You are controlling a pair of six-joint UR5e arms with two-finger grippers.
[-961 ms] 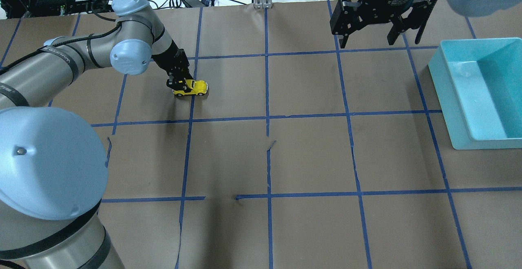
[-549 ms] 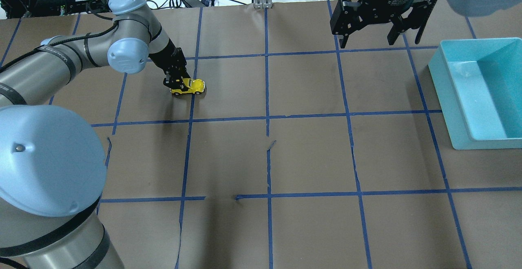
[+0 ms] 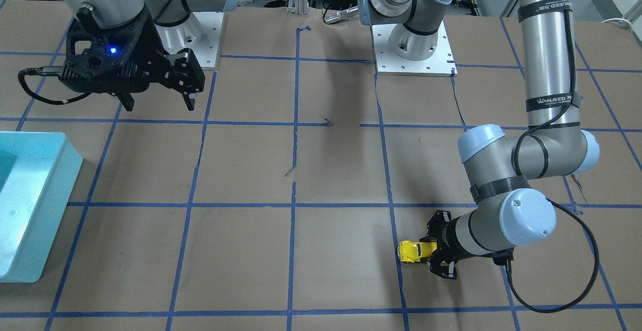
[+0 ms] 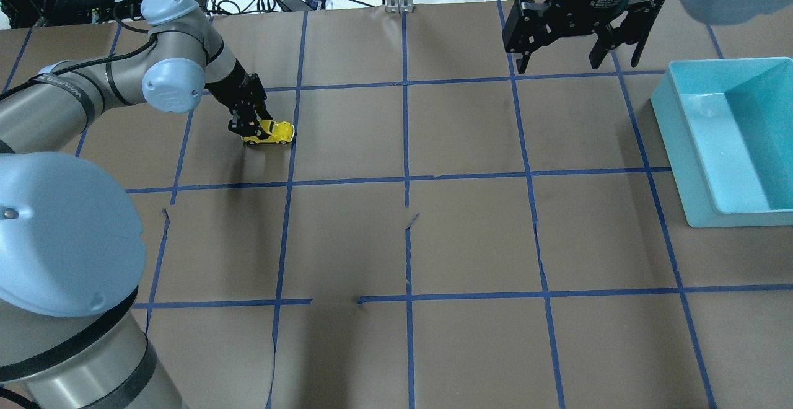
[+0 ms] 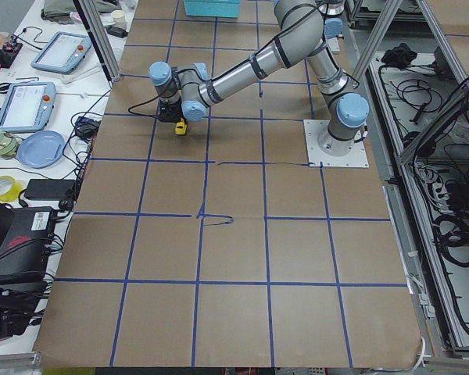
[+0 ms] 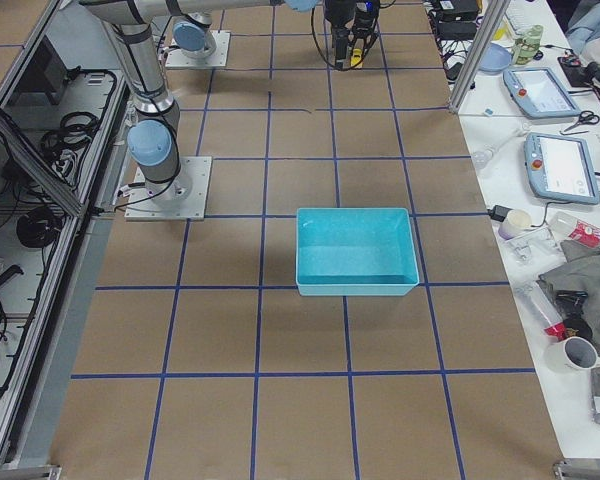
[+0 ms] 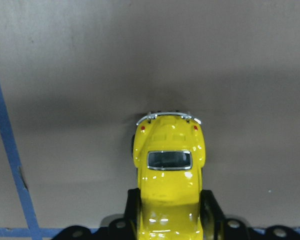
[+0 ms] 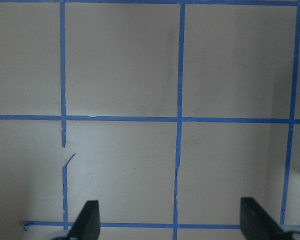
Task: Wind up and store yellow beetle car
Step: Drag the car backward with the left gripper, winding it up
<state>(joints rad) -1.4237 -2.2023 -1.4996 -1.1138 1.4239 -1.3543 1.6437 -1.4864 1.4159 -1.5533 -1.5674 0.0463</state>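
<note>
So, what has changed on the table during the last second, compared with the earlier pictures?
The left gripper, its fingers shut on the yellow car, has dragged the car along the table toward the robot's left. The grip itself did not change. The right gripper stayed open above the table, and the blue bin did not move.

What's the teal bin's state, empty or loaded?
Empty: the teal bin shows only bare floor; the yellow beetle car is on the table, held by the left gripper.

Table [image 4: 471, 235] papered brown, blue tape grid [image 4: 406, 179]; cluttered white side bench [image 5: 69, 95] with tablets [image 5: 22, 105].
</note>
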